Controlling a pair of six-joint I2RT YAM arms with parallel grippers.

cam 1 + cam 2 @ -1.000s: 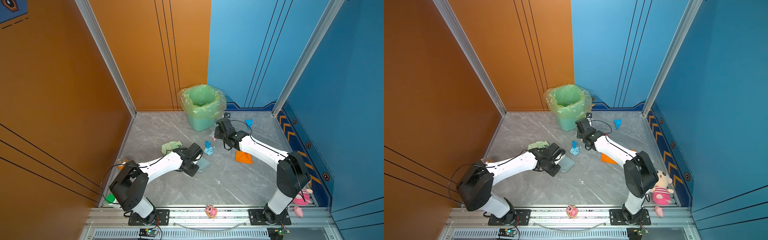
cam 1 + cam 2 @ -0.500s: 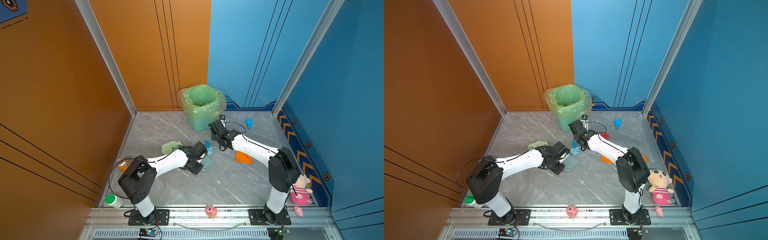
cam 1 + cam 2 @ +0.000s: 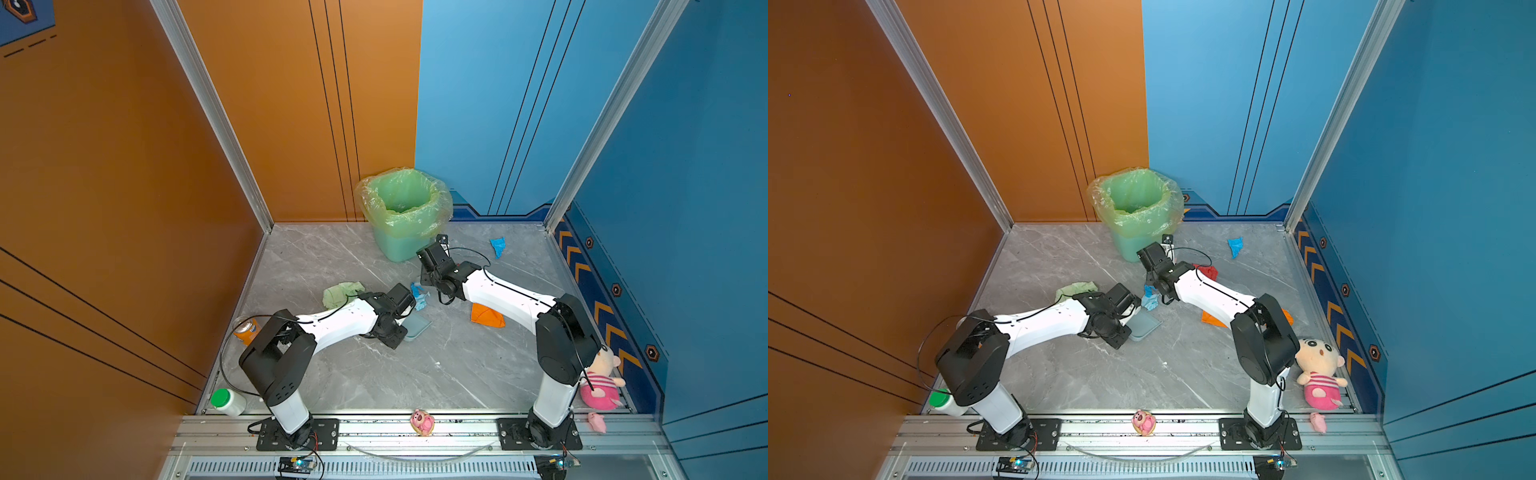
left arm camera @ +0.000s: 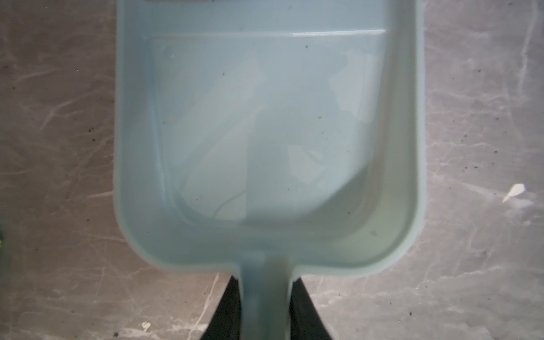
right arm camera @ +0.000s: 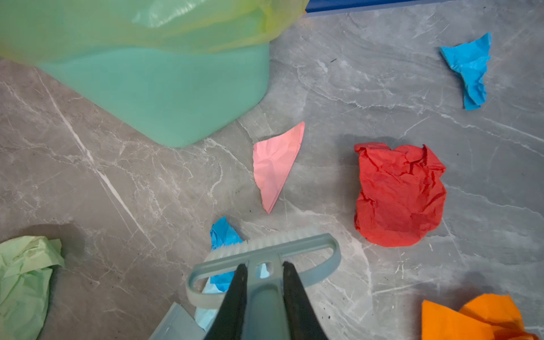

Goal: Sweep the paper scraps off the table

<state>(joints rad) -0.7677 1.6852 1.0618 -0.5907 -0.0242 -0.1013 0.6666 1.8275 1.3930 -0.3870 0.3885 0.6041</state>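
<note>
While sitting nearest, left gripper (image 4: 265, 279): pinching the dustpan (image 4: 265, 132) handle, pan mouth opening away, lip cut off.
Right gripper (image 5: 264, 265): squeezing the brush (image 5: 309, 244) handle, bristles held above a blue scrap (image 5: 222, 235), half hiding it.
Pink scrap (image 5: 275, 164): lying on the table (image 5: 88, 191) beyond, long axis aiming at the brush.

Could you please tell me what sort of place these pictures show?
Probably a robot test cell: two arms bolted to an aluminium rail, orange and blue panel walls, and a marble-patterned table strewn with paper scraps.
</note>
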